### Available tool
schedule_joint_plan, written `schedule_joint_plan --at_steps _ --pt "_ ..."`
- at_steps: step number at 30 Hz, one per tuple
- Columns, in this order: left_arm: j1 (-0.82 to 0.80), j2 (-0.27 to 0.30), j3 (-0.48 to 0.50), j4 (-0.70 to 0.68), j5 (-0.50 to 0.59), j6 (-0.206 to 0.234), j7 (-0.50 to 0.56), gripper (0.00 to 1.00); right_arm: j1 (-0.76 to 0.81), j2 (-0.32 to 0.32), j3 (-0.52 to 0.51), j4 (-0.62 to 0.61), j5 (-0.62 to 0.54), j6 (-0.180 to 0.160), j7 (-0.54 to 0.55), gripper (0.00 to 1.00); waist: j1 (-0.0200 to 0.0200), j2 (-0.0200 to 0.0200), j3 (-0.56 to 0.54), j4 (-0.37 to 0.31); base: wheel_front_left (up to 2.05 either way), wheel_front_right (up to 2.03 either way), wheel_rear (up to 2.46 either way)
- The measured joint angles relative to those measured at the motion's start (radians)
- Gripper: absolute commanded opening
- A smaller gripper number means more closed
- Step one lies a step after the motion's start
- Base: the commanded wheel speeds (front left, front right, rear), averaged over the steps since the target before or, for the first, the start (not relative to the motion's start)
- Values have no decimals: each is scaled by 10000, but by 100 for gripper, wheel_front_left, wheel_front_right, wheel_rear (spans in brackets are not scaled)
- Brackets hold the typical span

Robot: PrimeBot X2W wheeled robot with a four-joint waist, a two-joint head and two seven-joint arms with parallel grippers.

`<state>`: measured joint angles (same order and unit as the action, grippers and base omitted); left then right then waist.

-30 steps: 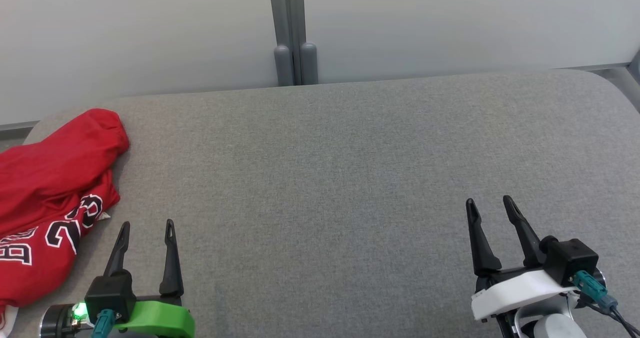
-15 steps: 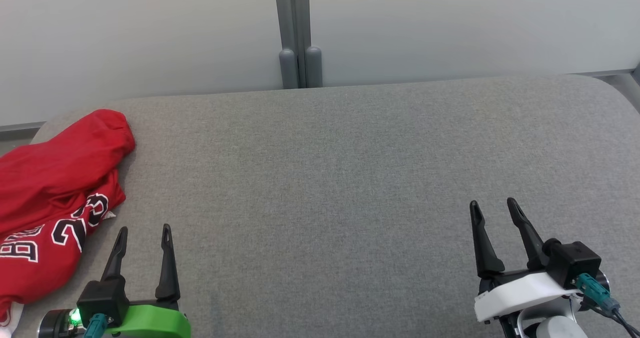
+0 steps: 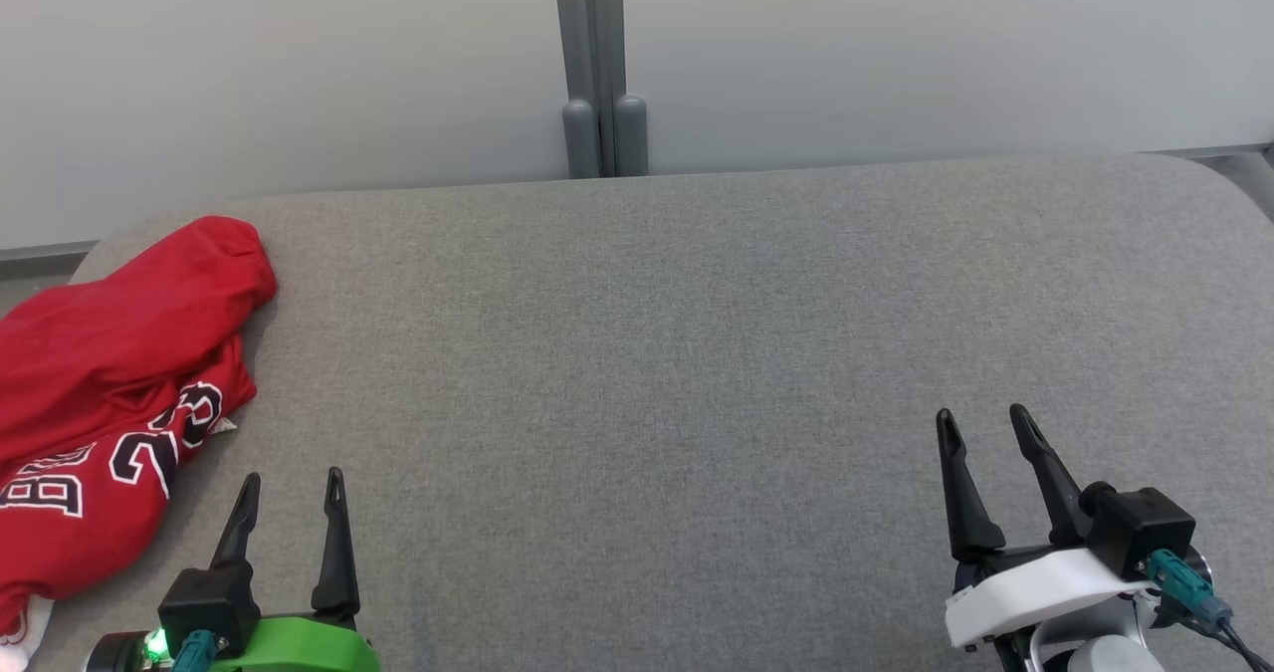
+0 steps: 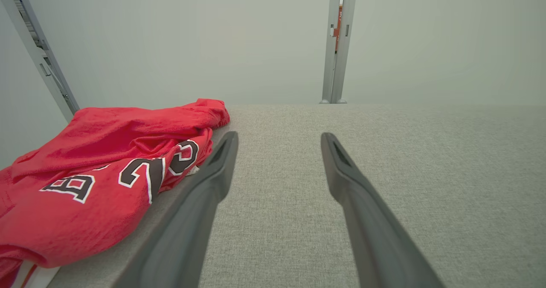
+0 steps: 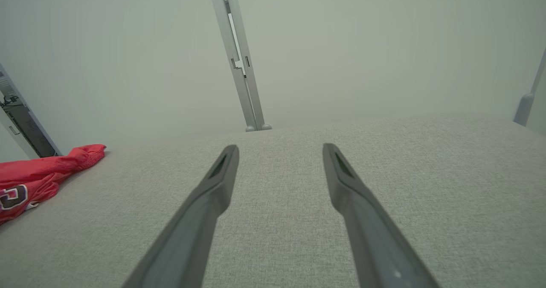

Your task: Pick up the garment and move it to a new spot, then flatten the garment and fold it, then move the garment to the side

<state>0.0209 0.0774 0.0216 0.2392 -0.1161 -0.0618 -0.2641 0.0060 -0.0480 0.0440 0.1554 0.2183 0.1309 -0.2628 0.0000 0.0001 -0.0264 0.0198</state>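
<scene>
- We are facing a broad grey fabric-covered surface (image 3: pixel 697 353) with rounded far corners. Pale wall panels (image 3: pixel 299 75) are standing behind it, joined at a grey post (image 3: pixel 597 65).
- We are holding our left gripper (image 3: pixel 293 476) at the near left of the surface, its two dark fingers spread wide with nothing between them. The fingers are pointing away from us.
- We are carrying our right gripper (image 3: pixel 981 413) the same way at the near right, wide apart and empty, over bare fabric.
- Both seem to be waiting in a ready pose. We judge the spread is there so that either one can close over a fold of cloth once it reaches it.
- The left gripper is sitting just beside the garment (image 3: pixel 109 353) but apart from it, which makes it the likelier arm for the first pick. The right is well apart from it, across the open middle where a new spot could be.
- The garment is lying bunched at the far left end of the surface, running out of the head view at the left edge. No step of the task looks begun.
- It is a bright red jersey-like top, rumpled into soft ridges, with black lettering (image 3: pixel 149 453) outlined in white showing on its near side and a white patch (image 3: pixel 25 627) peeking out at its nearest corner.
- It is looking thin and limp, so we are expecting it to sag and drape when lifted.
</scene>
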Motion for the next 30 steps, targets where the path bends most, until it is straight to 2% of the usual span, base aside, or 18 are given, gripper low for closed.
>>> schedule_joint_plan --at_steps 18,30 --pt "-38 -6 77 207 46 19 0 100 8 0 2 121 42 -2 0 100 0 0 -1 144 0 0 0" --pt "-69 12 146 278 138 211 0 100 99 -2 105 314 75 0 0 100 0 0 -14 907 0 0 0"
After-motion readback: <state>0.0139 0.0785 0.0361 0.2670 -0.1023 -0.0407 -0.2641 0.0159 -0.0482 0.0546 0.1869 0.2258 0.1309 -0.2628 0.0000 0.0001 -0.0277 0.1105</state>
